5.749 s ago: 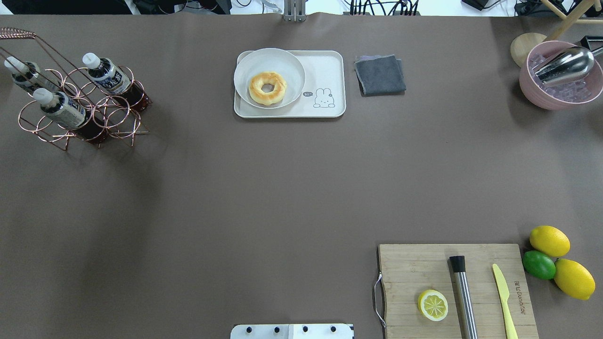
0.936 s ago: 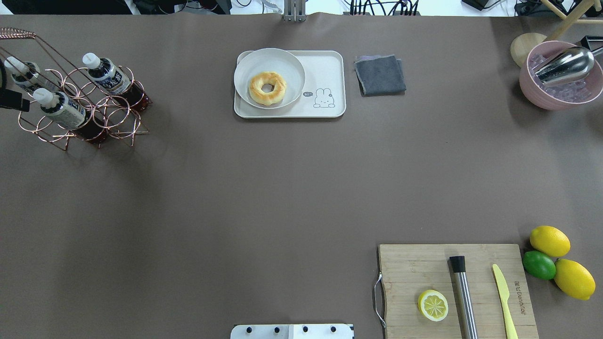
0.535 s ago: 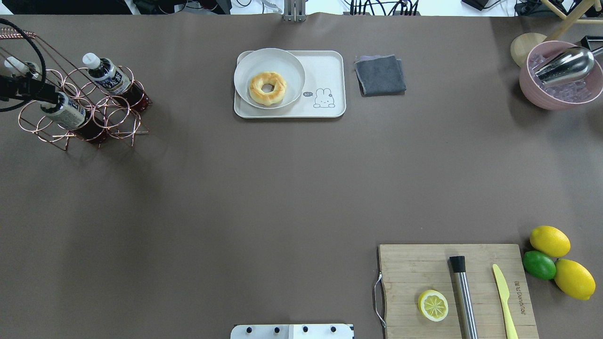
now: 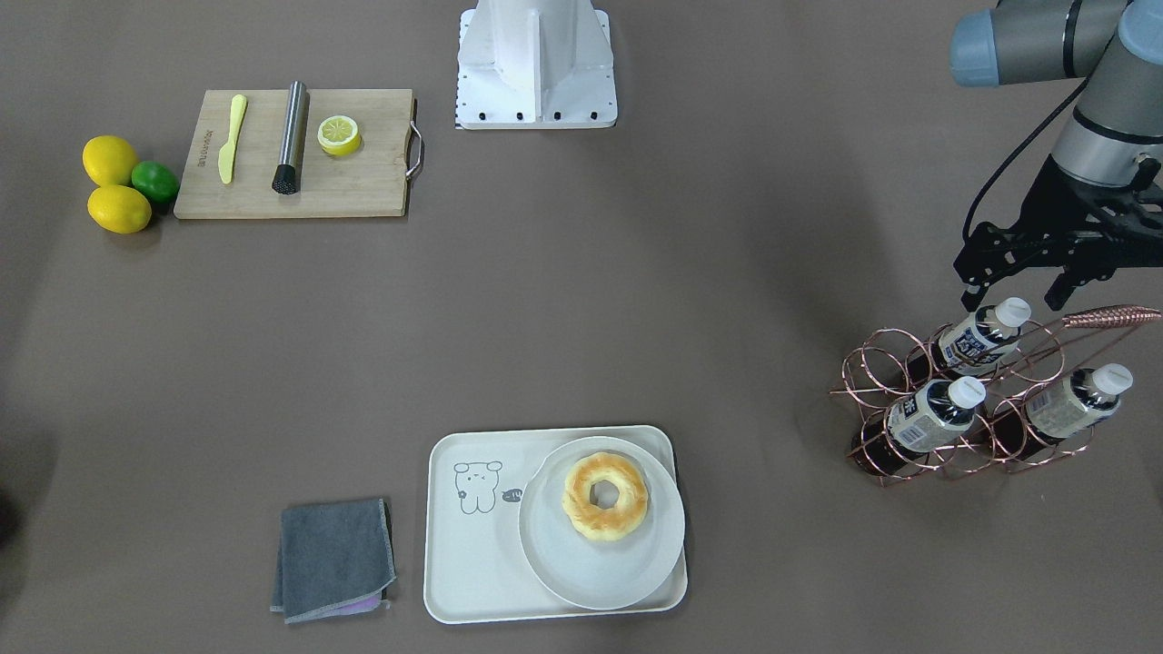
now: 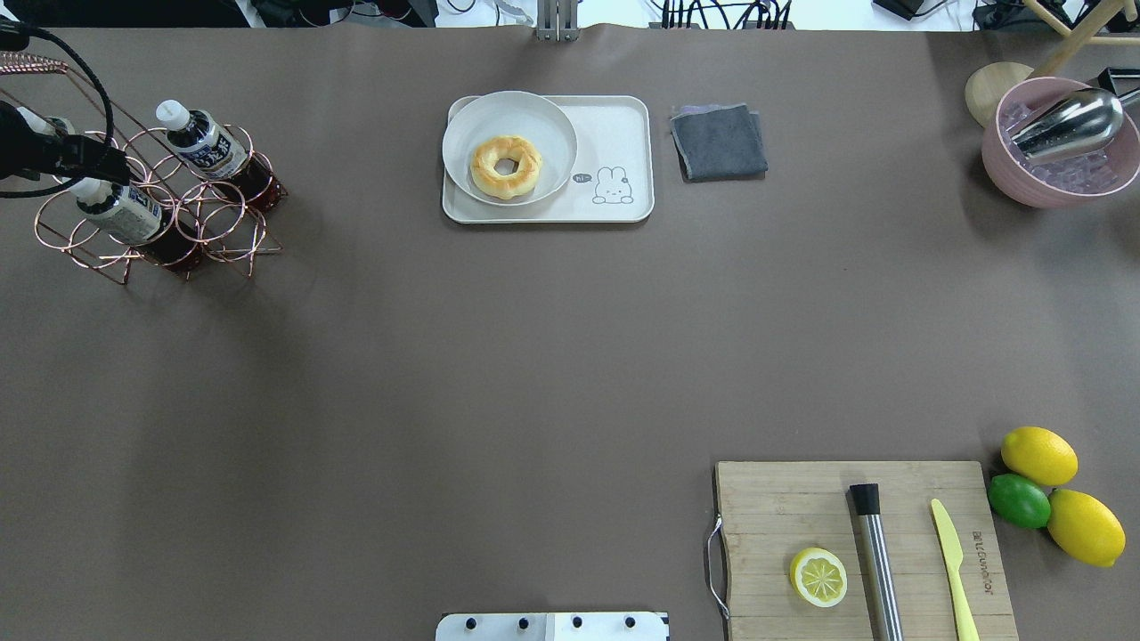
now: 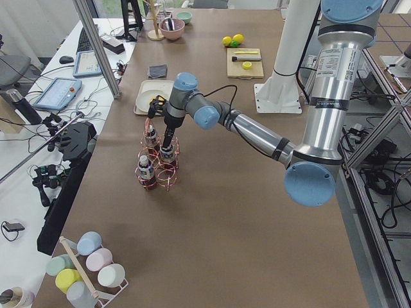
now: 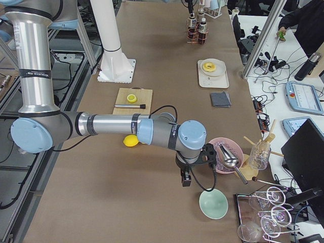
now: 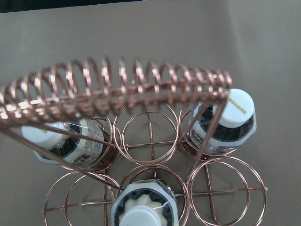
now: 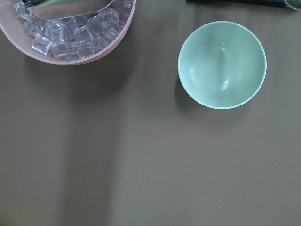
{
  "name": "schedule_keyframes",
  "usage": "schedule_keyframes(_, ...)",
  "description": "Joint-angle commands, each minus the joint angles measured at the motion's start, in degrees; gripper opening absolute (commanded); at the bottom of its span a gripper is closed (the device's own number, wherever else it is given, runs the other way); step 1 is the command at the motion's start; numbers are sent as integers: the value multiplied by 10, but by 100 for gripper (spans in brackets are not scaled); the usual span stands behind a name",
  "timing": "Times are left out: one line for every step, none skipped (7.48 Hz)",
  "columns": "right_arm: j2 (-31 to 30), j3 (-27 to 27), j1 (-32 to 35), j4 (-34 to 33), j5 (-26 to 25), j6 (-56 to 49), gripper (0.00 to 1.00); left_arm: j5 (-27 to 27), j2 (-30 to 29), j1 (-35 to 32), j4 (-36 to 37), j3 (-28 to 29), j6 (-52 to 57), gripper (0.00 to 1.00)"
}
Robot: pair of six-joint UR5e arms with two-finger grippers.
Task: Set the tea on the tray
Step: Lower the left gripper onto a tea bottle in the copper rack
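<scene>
- Over the wire rack [image 4: 954,427], the left gripper [image 4: 1014,292] has just arrived, jaws spread above the nearest tea [image 4: 979,338].
- Grasp comes next; the tray [image 4: 454,581] has no tea yet.
- Right gripper [image 7: 185,178]: jaw state can't be told.

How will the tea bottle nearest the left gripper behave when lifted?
The tea sits inside a copper rack ring, so it may snag if pulled askew. It looks full, probably heavy for its size. Tall, narrow, it could tip when set down.

left arm [image 4: 1104,136] hangs wrist-down, its jaws spread apart.
</scene>
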Motion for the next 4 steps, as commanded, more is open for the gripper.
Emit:
schedule_keyframes(1, -1, 0, 0, 0, 0, 100, -1, 3, 0, -24, 20, 27, 87)
schedule_keyframes(1, -1, 0, 0, -1, 0, 100, -14, 3, 0, -24, 19, 27, 69)
schedule_keyframes(2, -1, 0, 0, -1, 0, 100, -39, 4, -6, -24, 18, 27, 42)
schedule_keyframes(2, -1, 0, 0, 0, 0, 100, -53, 5, -14, -24, 16, 28, 19)
